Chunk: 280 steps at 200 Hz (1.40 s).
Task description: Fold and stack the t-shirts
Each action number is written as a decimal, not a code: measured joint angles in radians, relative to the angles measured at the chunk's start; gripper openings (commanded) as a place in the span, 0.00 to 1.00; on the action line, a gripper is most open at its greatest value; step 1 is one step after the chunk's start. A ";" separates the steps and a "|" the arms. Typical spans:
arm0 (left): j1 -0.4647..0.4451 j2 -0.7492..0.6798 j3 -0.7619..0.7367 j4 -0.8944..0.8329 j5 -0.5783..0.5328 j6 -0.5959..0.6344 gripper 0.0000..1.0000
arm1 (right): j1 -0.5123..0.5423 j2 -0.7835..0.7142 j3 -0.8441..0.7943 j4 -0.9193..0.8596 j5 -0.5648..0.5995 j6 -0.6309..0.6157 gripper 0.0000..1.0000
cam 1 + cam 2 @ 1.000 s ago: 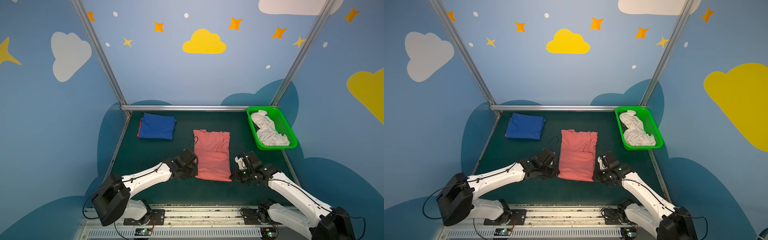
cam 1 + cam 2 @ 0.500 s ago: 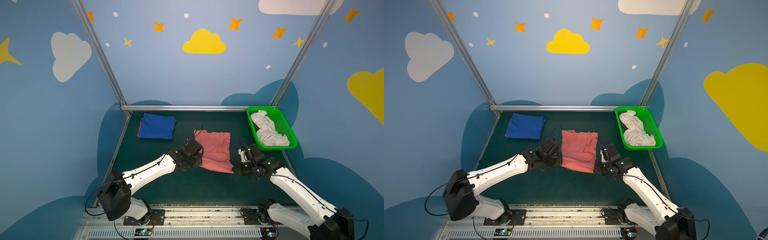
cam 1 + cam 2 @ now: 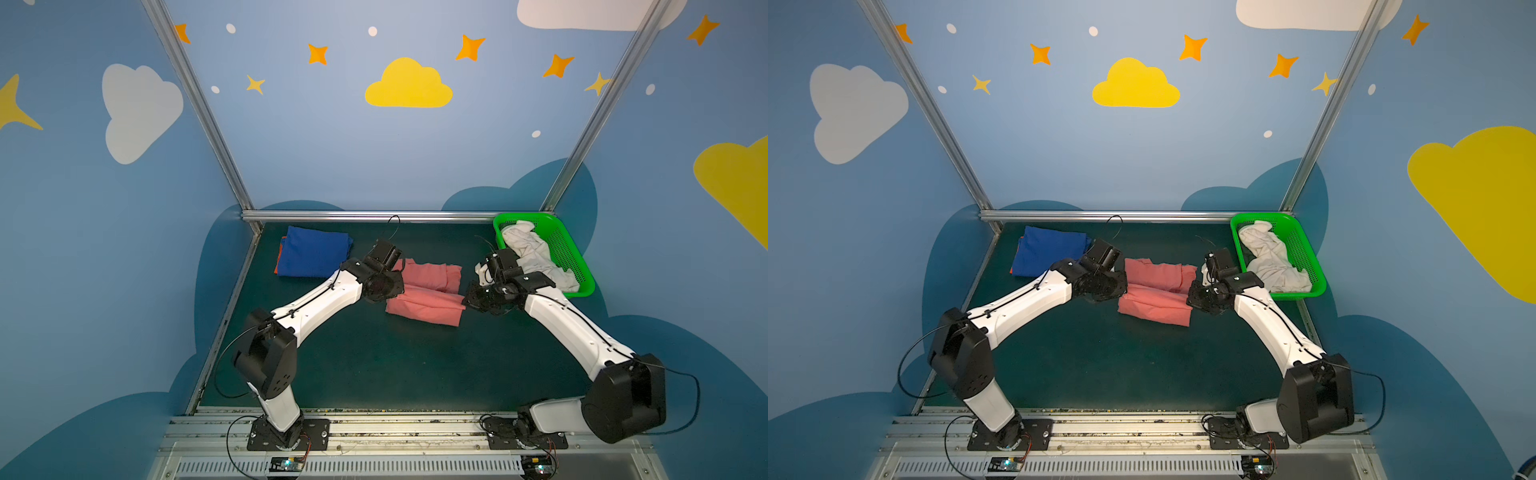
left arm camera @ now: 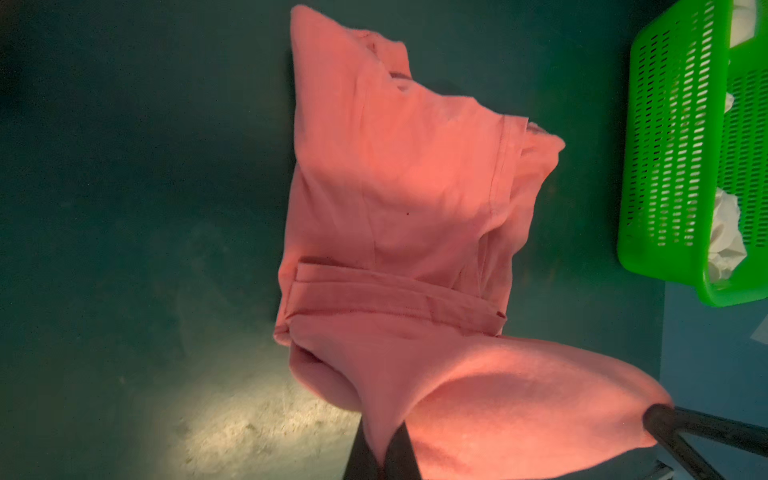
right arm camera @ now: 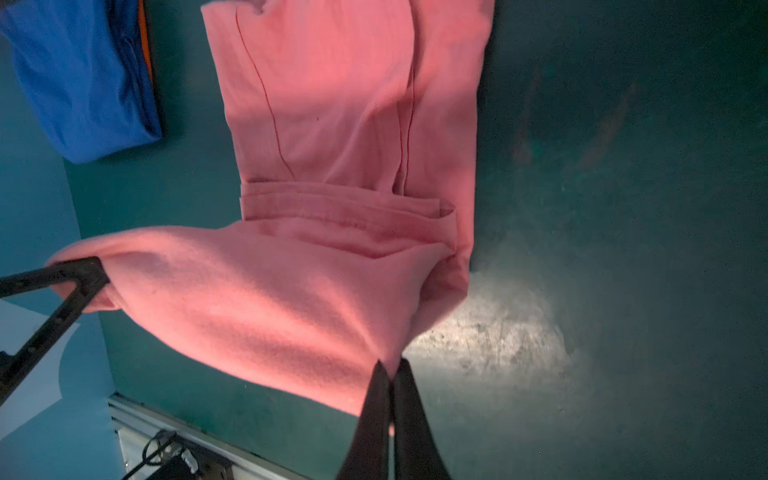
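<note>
Salmon-pink t-shirt (image 3: 428, 305), left gripper (image 4: 381, 434) and right gripper (image 5: 390, 372) pinching it, pinch visible only from wrists

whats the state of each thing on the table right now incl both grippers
salmon-pink t-shirt: part folded, near edge lifted off the table
left gripper: shut on salmon-pink t-shirt
right gripper: shut on salmon-pink t-shirt
blue t-shirt: folded, on orange t-shirt
orange t-shirt: only an edge shows
white t-shirt: crumpled in green basket
green basket: upright

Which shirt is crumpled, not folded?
The white t-shirt, bunched in the green basket. The blue t-shirt lies folded flat; the pink t-shirt is mid-fold, pinched by the left tool and right tool.
</note>
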 measured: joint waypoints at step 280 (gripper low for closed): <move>0.146 0.436 0.573 -0.029 0.304 0.121 0.07 | -0.103 0.467 0.455 0.005 -0.203 -0.127 0.00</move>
